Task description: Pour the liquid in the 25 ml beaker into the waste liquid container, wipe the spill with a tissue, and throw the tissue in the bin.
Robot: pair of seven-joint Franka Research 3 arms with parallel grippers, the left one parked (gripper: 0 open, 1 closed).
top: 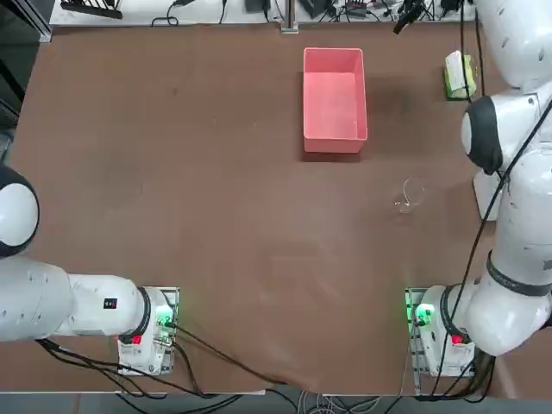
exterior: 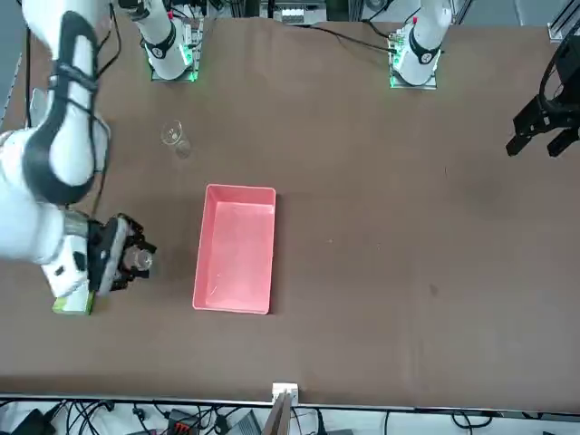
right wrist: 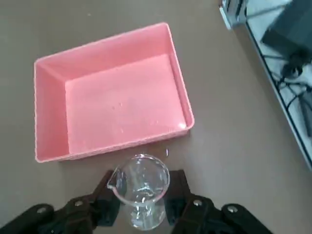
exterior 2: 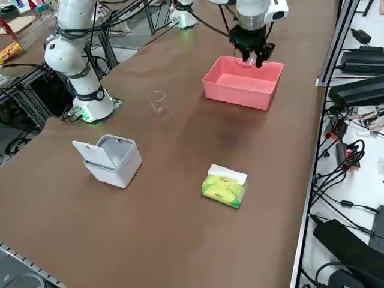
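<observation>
Clear glass 25 ml beaker (right wrist: 140, 195), tiny and upright, clamped between black fingers of right gripper (right wrist: 141, 207), held above brown table (top: 216, 216) just right of pink rectangular plastic waste liquid container (right wrist: 112, 92). Larger clear glass beaker (top: 411, 195) standing nearer, well apart.

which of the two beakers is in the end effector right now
The 25 ml beaker, clamped upright in the right end effector beside the pink waste liquid container. The larger beaker stands alone on the table, nearer the arm's base.
</observation>
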